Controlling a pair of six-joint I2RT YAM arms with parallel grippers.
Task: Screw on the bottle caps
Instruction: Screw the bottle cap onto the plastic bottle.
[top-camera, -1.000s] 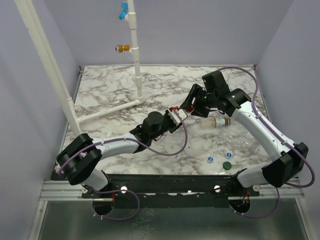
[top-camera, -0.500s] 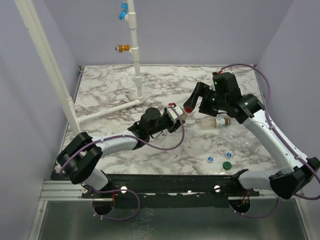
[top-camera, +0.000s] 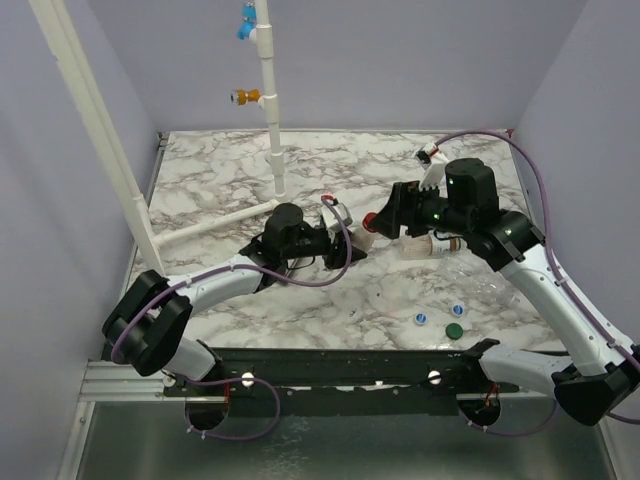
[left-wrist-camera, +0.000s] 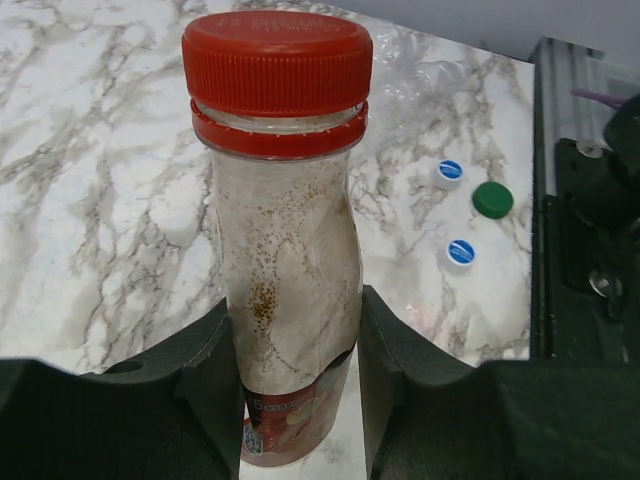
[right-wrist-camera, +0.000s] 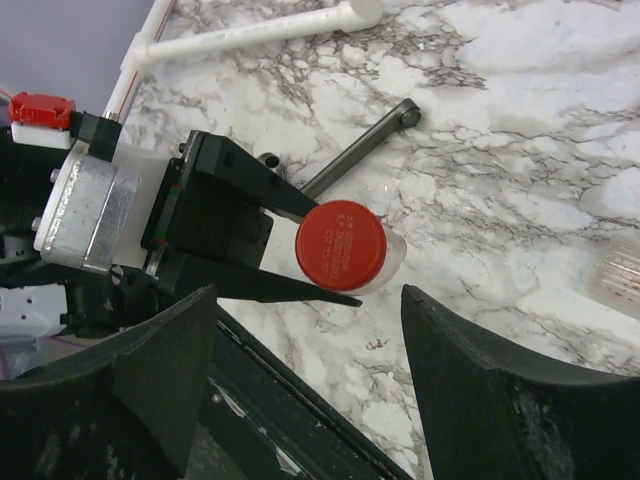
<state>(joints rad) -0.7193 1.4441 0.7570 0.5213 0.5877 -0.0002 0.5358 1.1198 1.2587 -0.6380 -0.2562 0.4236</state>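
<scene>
My left gripper (left-wrist-camera: 292, 350) is shut on a clear bottle (left-wrist-camera: 285, 230) with a reddish label, its jaws pressing the lower body from both sides. A red cap (left-wrist-camera: 277, 62) sits on the bottle's neck. In the top view the left gripper (top-camera: 352, 240) holds this bottle (top-camera: 364, 236) above mid-table, neck toward the right arm. My right gripper (right-wrist-camera: 308, 295) is open; the red cap (right-wrist-camera: 340, 246) lies just beyond its fingertips, untouched. Two white-and-blue caps (left-wrist-camera: 449, 172) (left-wrist-camera: 460, 252) and a green cap (left-wrist-camera: 492, 199) lie loose near the front edge.
A second bottle (top-camera: 428, 246) lies on its side under the right arm, and a crumpled clear one (top-camera: 490, 287) lies nearer the front right. A white pipe (top-camera: 270, 110) with orange and blue fittings rises at the back left; its foot (right-wrist-camera: 260, 30) runs along the marble.
The right gripper has opened a little wider and risen, its wrist turning. The left arm has shifted back and left, still gripping the bottle.
</scene>
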